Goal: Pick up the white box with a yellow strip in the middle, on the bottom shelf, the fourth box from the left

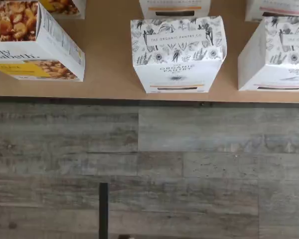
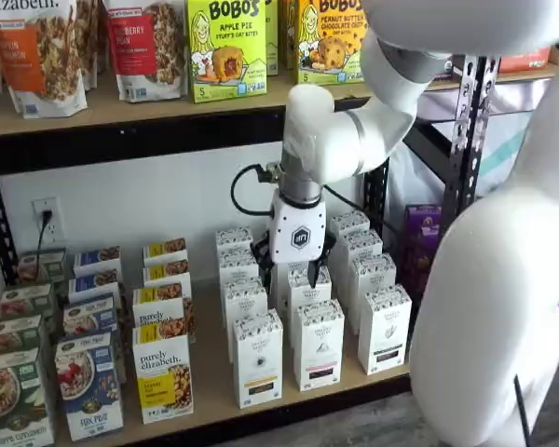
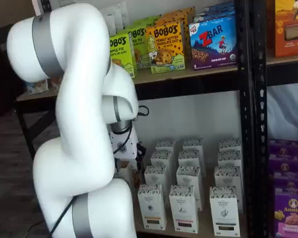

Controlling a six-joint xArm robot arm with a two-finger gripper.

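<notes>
1. White box [image 1: 178, 55] at bottom shelf [image 1: 109, 89] front edge, pink-strip twin [image 1: 276, 55] just beside.
2. Gripper [image 2: 295, 270] spread wide, empty, seemingly over floor in front.
3. Risk: clamping twin or toppling neighbours in descent.

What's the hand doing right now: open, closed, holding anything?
Hand: black fingers spread apart, open, holding nothing; it hangs over the floor in front of the rows of white boxes, with the white box untouched on the bottom shelf.
</notes>
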